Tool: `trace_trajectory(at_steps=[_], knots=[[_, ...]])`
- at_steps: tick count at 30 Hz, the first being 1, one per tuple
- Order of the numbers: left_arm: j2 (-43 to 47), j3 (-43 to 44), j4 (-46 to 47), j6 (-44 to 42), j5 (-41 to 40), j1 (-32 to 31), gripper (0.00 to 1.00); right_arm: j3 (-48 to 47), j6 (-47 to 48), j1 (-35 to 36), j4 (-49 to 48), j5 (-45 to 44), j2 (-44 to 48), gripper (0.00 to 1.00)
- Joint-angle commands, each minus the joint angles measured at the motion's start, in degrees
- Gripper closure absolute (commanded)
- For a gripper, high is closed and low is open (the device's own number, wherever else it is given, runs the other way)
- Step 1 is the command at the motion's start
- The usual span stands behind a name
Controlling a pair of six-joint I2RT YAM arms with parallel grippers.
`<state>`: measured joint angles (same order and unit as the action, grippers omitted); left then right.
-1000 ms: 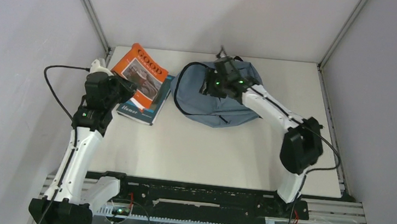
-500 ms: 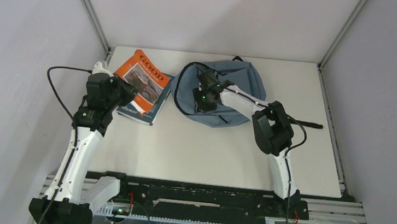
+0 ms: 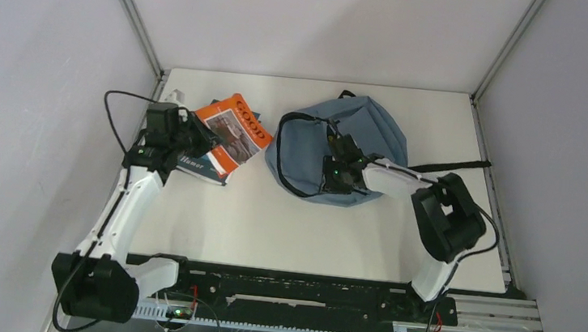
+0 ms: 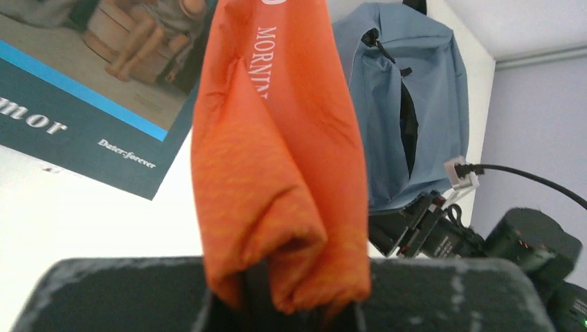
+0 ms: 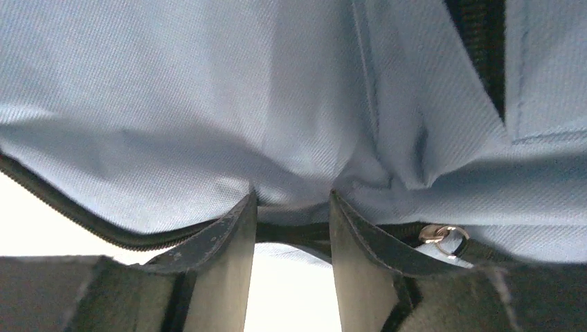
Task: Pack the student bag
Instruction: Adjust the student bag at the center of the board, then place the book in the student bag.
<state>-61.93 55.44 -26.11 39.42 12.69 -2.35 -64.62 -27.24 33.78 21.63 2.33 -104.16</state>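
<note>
1. The student bag [image 3: 371, 129] is seen lying on the white table [image 3: 285, 222], at the far side and a little right of centre. Its black zip line loops round its left side.
2. In the left wrist view a dark slit of an opening is shown on the bag's face.
3. The right gripper [image 3: 338, 169] is set on the near rim of the bag. In the right wrist view a puckered fold of grey-blue cloth and the zip edge are seen between its two parted fingers, so the jaws are open partway at the bag itself.
4. A small metal zip ring [image 5: 443, 238] is seen just beside the right-hand finger, under the cloth's edge.
5. The left gripper [image 3: 195, 130] is clamped narrowly on one edge of an orange book [image 3: 239, 128]. The book is held tilted, to the left of the bag and apart from it.
6. In the left wrist view the orange cover is bowed where it is clamped, and part of the bag behind it is hidden.
7. A teal book [image 3: 197, 166] lies flat on the table under the orange one and is partly covered by it.
8. The near rim of the bag is occupied by the right gripper's body, and the right forearm is stretched across the bag's near right.
9. A black strap [image 3: 458, 164] is trailed from the bag's right side toward the table's right edge.
10. A black cable [image 3: 118, 99] is looped beside the left arm, near the left wall.
</note>
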Motion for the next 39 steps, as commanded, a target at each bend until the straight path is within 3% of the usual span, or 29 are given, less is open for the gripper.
trace_trajectory(at_steps=[1,5,9,17,35,37,39], knots=[[-0.9,1.73,3.17,-2.49,5.02,-1.69,1.0,4.49,-6.14,5.24,1.5,-3.74,7.92,0.49],[-0.38,1.01,2.91,-2.99,4.63,-1.83,1.0,4.61,-5.1,8.14,-0.09,-6.72,13.6,0.44],[0.01,0.28,2.71,-3.38,4.4,-1.83,1.0,4.16,0.82,8.54,-7.03,-0.51,16.66,0.34],[-1.91,-1.98,2.82,-4.14,4.96,-1.91,1.0,-8.44,1.86,8.76,-5.53,6.69,5.42,0.29],[-3.4,-3.4,2.72,-5.23,4.03,-1.91,1.0,-15.21,-0.54,9.12,-7.86,10.1,-8.66,0.33],[-3.69,-3.46,2.81,-5.19,4.22,-1.9,1.0,-15.59,-0.53,9.11,-7.35,9.34,-9.63,0.37],[-3.97,-3.43,2.89,-5.1,4.53,-1.92,1.0,-15.73,-0.75,8.96,-6.68,7.95,-9.87,0.48]])
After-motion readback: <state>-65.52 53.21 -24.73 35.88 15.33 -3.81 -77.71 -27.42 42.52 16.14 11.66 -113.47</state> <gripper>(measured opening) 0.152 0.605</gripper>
